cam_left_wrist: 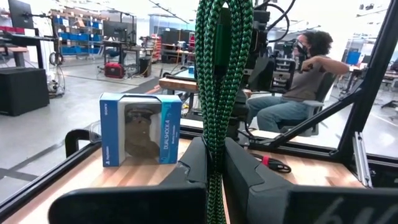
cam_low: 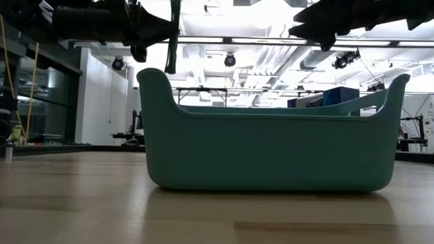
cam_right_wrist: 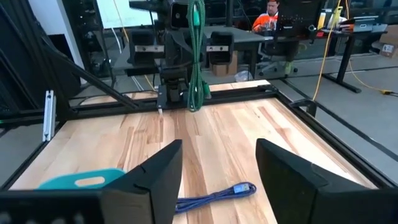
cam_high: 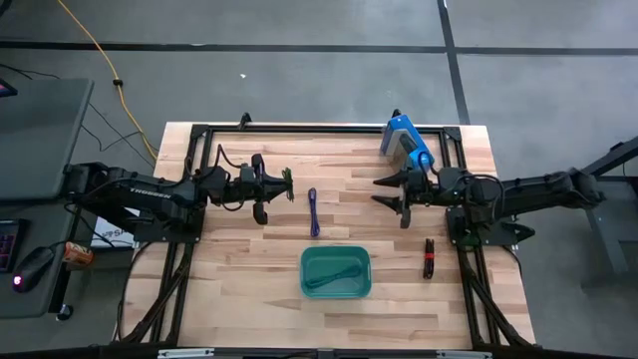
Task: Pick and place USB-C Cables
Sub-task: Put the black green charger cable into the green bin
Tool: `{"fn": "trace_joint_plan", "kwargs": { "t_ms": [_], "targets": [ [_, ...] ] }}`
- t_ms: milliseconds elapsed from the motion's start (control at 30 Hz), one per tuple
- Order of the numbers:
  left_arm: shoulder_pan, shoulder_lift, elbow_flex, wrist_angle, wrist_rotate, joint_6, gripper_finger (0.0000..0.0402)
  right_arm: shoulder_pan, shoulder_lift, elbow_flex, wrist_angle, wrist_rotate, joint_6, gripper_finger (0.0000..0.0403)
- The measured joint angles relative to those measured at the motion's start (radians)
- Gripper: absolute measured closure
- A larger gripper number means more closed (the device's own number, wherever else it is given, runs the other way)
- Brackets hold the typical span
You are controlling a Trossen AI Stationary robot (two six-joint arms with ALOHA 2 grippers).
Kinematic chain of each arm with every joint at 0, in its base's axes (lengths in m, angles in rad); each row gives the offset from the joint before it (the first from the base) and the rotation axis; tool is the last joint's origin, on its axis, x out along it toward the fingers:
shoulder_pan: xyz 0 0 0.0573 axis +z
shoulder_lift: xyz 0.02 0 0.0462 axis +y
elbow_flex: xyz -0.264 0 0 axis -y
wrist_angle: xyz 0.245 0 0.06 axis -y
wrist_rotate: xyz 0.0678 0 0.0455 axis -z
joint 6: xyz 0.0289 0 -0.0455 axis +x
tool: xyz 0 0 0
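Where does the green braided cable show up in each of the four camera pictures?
High view: green braided cable at the left gripper, left of centre.
Low view: dark strand hanging upper left, probably it.
Left wrist view: centre, clamped.
Right wrist view: top centre.
Shared landmark: teal plastic tub.

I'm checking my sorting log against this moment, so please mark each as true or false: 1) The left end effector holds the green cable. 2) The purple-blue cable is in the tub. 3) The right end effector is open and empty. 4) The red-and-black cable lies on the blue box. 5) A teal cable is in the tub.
1) True: the left end effector is shut on the green cable, held above the table.
2) False: the purple-blue cable lies on the bare table, outside the teal tub.
3) True: the right end effector is open, holding nothing.
4) False: the red-and-black cable lies on the table, apart from the blue box.
5) True: the teal cable lies inside the tub.
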Motion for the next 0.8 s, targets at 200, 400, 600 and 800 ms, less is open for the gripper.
{"fn": "trace_joint_plan", "kwargs": {
  "t_ms": [200,400,600,800],
  "targets": [
    [0.0,0.013,0.0,0.04,0.021,-0.034,0.0401,0.0,0.18,0.0,0.161,-0.028,-0.01,0.0206],
    [-0.022,0.125,0.002,0.206,0.054,-0.052,0.0401,-0.009,0.402,0.0,0.445,-0.03,-0.034,0.0206],
    [-0.025,0.3,0.028,0.378,0.049,-0.075,0.0401,-0.02,0.583,0.0,0.637,-0.066,0.02,0.0206],
    [-0.032,0.442,0.098,0.419,0.049,-0.078,0.0401,-0.021,0.735,0.005,0.833,-0.081,0.058,0.0206]
  ]
}}
